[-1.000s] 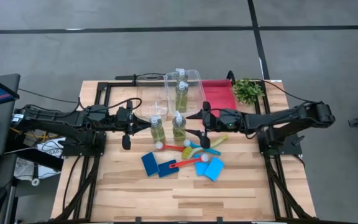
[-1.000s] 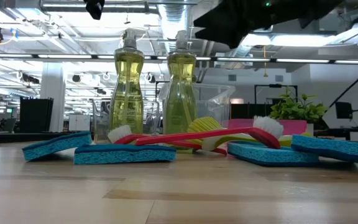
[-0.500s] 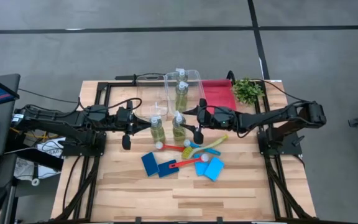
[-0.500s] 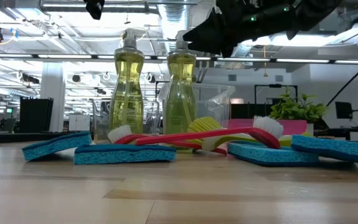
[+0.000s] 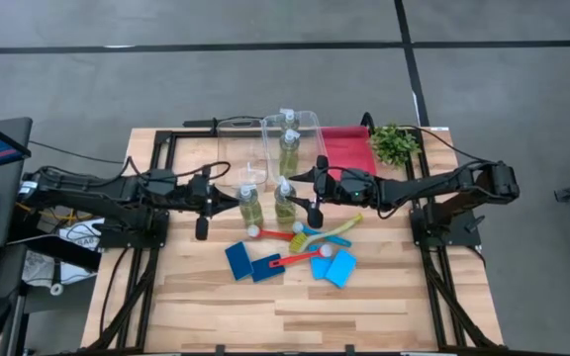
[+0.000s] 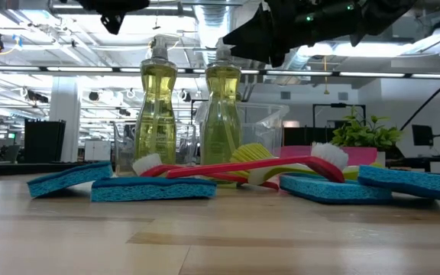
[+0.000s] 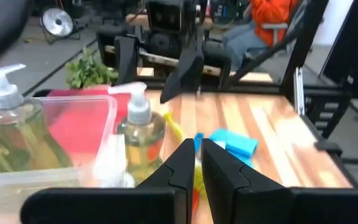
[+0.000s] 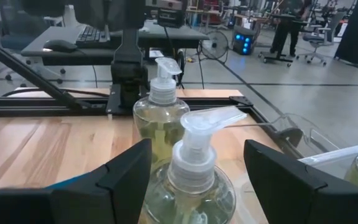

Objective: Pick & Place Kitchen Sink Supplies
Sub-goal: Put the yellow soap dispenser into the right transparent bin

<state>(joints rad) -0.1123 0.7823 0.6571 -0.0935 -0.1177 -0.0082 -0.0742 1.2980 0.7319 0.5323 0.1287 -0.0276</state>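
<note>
On the pale wooden desk (image 5: 295,307) I work from the biggest item down. Toward the back stands a clear plastic bin (image 5: 293,138) already holding two clear bottles of yellow-green liquid. In front of it, out on the bare wood, two more stand side by side. My right gripper (image 5: 314,190) hangs with its fingers spread wide on either side of the nearer clear pump bottle of yellow-green soap (image 8: 190,180), not yet touching it. I judge this bottle the heaviest piece: full of liquid, smooth and slippery, with a rigid but slightly yielding wall. I would take it at the narrow neck just under the white pump, where the shoulder stops it sliding. Its twin, the second clear soap bottle (image 5: 250,204), stands just beside it, so I must close without knocking it. My left gripper (image 5: 202,208) waits near that twin, fingers together and empty. Flat blue sponges (image 5: 334,267) are soft and light. The slim red long-handled brush (image 6: 243,169) is stiff; I would pinch it mid-handle.
</note>
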